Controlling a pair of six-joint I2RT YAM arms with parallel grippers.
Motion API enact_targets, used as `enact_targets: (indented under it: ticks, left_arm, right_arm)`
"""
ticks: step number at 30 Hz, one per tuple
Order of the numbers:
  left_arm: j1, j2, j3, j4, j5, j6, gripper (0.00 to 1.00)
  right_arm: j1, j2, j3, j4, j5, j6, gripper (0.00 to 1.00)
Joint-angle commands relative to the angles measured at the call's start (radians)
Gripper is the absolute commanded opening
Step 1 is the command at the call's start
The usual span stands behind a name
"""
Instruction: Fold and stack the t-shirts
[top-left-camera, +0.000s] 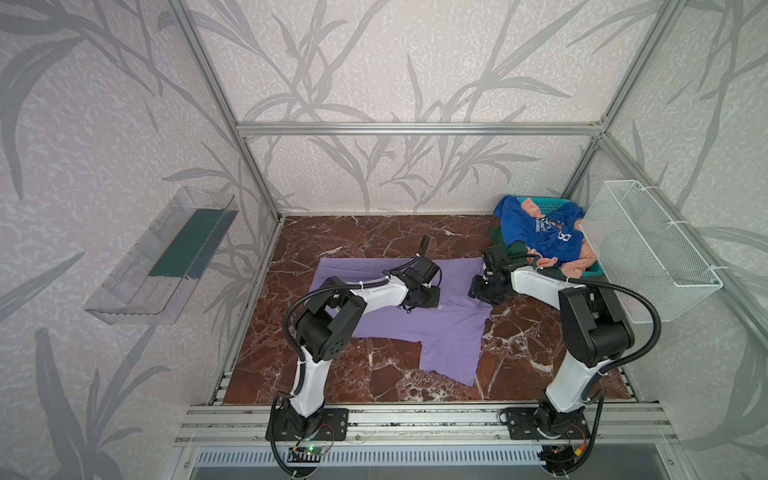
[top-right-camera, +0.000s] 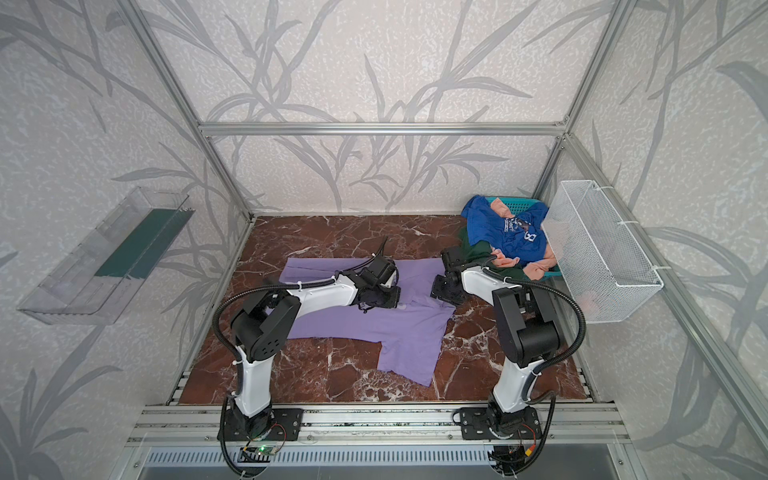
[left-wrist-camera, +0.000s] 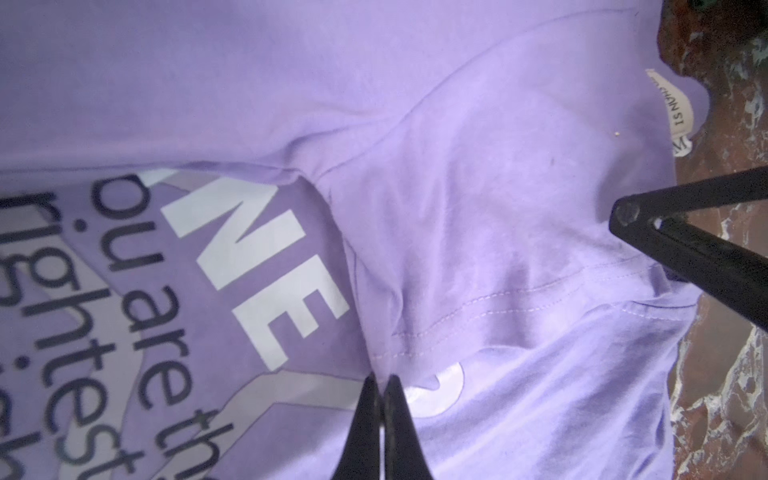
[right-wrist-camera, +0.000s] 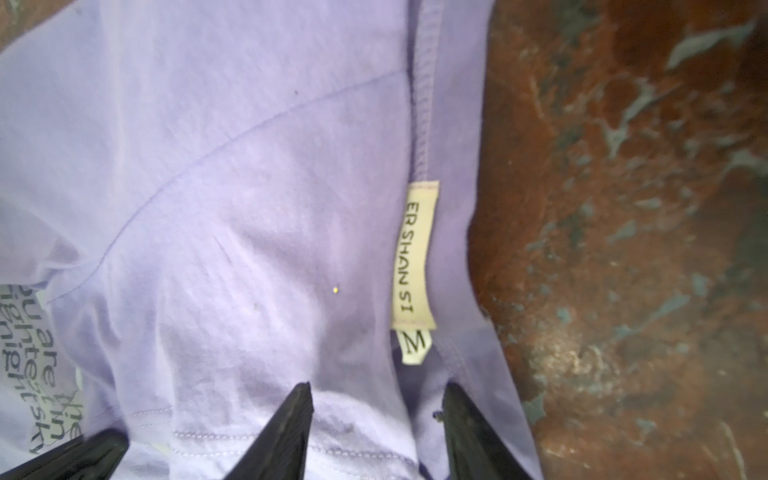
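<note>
The lavender t-shirt (top-left-camera: 449, 332) lies spread beneath both tools. Our left gripper (left-wrist-camera: 381, 386) is pinched shut on a folded edge of it. Our right gripper (right-wrist-camera: 378, 399) stands apart, the collar hem (right-wrist-camera: 424, 104) between its tips and the label (right-wrist-camera: 415, 253) just ahead. We should open and let go before moving away.

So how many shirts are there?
4: purple shirt spread on the table; blue shirt, peach shirt and green shirt piled in the basket. More may hide underneath.

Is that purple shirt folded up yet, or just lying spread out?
Only partly folded: the purple shirt lies mostly flat on the table, with one flap turned over its print.
</note>
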Motion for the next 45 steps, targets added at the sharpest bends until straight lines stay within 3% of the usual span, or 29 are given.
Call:
enact_targets:
  ticks: [1, 4, 8, 11, 17, 23, 27, 30, 38, 45]
  left_arm:
    - [0.003, -0.046, 0.0, 0.002, -0.025, 0.01, 0.0]
    - [0.004, -0.061, 0.003, -0.017, -0.041, 0.014, 0.01]
    - [0.004, -0.115, -0.043, -0.006, -0.095, 0.023, 0.21]
    - [0.004, -0.177, -0.103, 0.037, -0.139, 0.022, 0.44]
    - [0.009, -0.292, -0.198, 0.077, -0.262, 0.003, 0.7]
    - [0.01, -0.416, -0.274, 0.042, -0.427, 0.011, 0.81]
    - [0.013, -0.532, -0.365, 0.052, -0.582, 0.031, 0.89]
    - [0.027, -0.614, -0.433, 0.061, -0.648, 0.012, 0.93]
    - [0.057, -0.785, -0.58, -0.008, -0.692, -0.103, 0.95]
    - [0.118, -0.811, -0.691, -0.011, -0.628, -0.193, 0.95]
  right_arm:
    - [-0.011, 0.034, -0.006, -0.048, 0.035, -0.014, 0.53]
    - [-0.011, 0.045, 0.004, -0.058, 0.043, -0.017, 0.53]
    - [-0.011, 0.039, 0.011, -0.058, 0.023, -0.02, 0.54]
    - [-0.011, 0.01, -0.006, -0.019, -0.032, -0.027, 0.6]
    - [-0.009, -0.034, -0.017, -0.015, -0.067, -0.04, 0.73]
    - [-0.009, -0.085, -0.029, -0.028, -0.069, -0.066, 0.85]
    - [-0.009, -0.175, -0.054, -0.037, -0.064, -0.072, 0.99]
    - [-0.009, -0.228, -0.078, -0.048, -0.062, -0.072, 0.99]
    - [-0.008, -0.361, -0.169, -0.098, -0.045, -0.069, 0.99]
    - [0.046, -0.399, -0.227, -0.1, 0.013, -0.078, 0.99]
